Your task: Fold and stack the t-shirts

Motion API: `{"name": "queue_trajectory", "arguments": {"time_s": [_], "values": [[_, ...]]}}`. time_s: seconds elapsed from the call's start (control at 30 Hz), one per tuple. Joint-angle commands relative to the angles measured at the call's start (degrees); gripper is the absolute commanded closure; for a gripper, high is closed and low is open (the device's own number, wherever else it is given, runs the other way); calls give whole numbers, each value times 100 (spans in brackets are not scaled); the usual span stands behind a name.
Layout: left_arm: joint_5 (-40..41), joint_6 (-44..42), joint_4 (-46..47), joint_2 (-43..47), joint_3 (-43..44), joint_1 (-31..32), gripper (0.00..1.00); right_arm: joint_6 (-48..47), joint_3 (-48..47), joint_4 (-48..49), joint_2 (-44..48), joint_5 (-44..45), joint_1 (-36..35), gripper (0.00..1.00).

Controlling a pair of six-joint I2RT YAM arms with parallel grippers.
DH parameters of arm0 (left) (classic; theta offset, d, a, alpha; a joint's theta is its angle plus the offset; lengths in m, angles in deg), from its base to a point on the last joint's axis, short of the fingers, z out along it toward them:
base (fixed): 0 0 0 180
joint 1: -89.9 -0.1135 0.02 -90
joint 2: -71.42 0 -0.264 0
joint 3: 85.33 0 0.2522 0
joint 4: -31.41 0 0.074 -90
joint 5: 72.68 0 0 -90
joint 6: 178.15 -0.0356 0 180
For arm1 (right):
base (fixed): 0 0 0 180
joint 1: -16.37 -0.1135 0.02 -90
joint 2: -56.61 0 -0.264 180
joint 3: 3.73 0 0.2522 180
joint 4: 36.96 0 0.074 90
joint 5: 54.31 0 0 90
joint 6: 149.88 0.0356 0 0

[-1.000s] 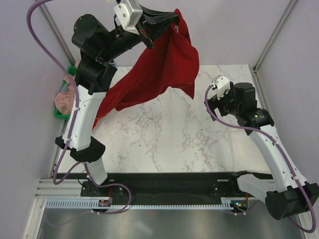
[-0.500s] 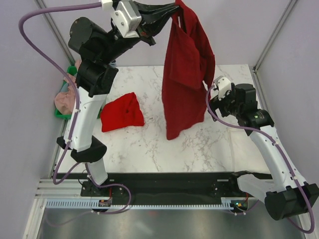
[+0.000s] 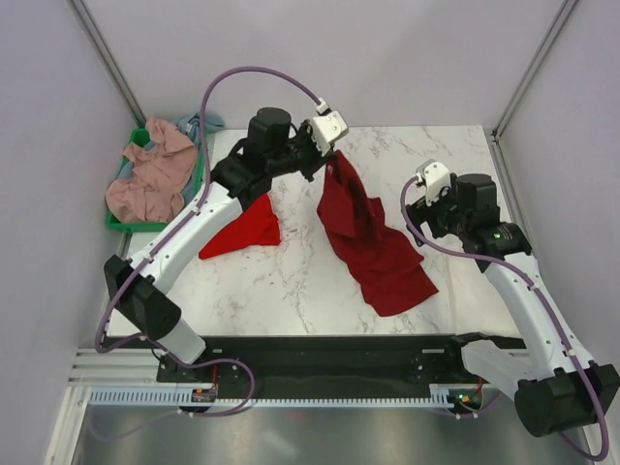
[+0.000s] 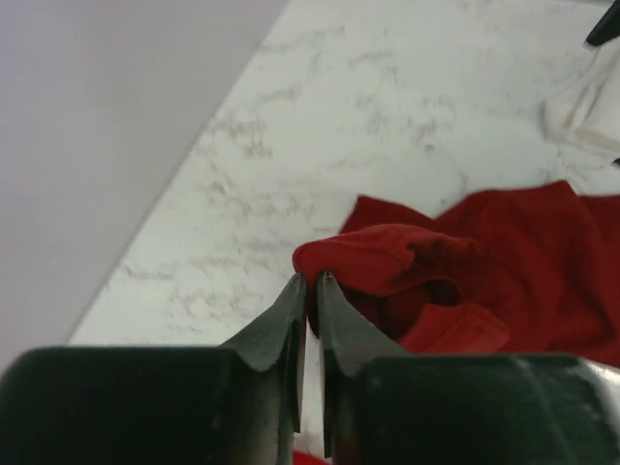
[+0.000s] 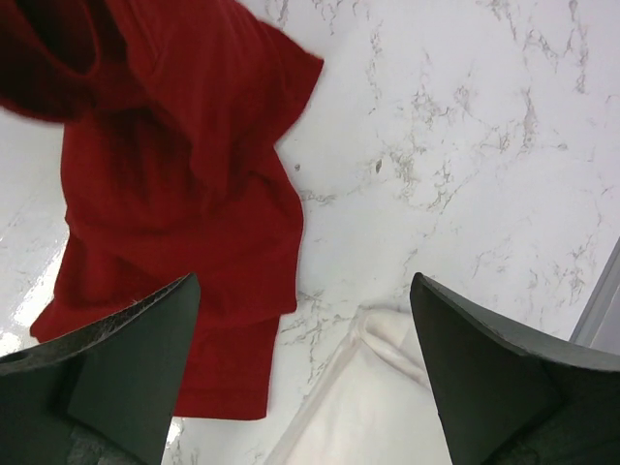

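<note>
Left fingers (image 4: 288, 325) pinch one end of the dark crimson cloth t-shirt (image 3: 378, 247), seemingly to spread it on the marble desk (image 3: 291, 281) for folding; right fingers (image 5: 107, 387) hover wide apart beside it.

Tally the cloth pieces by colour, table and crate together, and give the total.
Dark crimson shirt: 1
Bright red shirt: 1
Dusty pink shirt: 1
Light blue cloth: 1
White cloth: 1
Total: 5
</note>
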Motion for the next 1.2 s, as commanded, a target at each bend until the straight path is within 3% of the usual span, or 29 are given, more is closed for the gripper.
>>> {"name": "queue_trajectory", "arguments": {"time_s": [0.0, 0.03, 0.1, 0.13, 0.23, 0.33, 0.6, 0.93, 1.07, 1.17], "values": [[442, -294, 171, 309, -320, -157, 82, 45, 47, 77, 34, -151, 28, 2], [468, -390, 127, 300, -486, -157, 53, 45, 30, 69, -10, -169, 20, 2], [852, -400, 109, 283, -681, -166, 34, 36, 12, 78, -63, -178, 28, 2], [1029, -383, 109, 282, -873, -218, 19, 27, -14, 86, -107, -178, 28, 2], [1339, -207, -425, 37, -989, -586, 0, 18, -32, 78, -168, -178, 19, 2], [1304, -162, -1015, -332, -1059, -1053, 0, 18, -5, 60, -177, -178, 19, 2], [1891, -699, -1060, -833, -1806, -1458, 3, 18, -23, 69, -353, -240, 19, 2], [2138, -365, -998, -1624, -1569, -1836, 7, 18, -146, 78, -520, -275, 19, 2], [1955, -330, -1190, -1835, -1482, -1889, 21, -8, -164, 95, -564, -275, 28, 2], [1630, -225, -1498, -1906, -1280, -1968, 44, 1, -155, 113, -573, -284, 28, 2]]}}
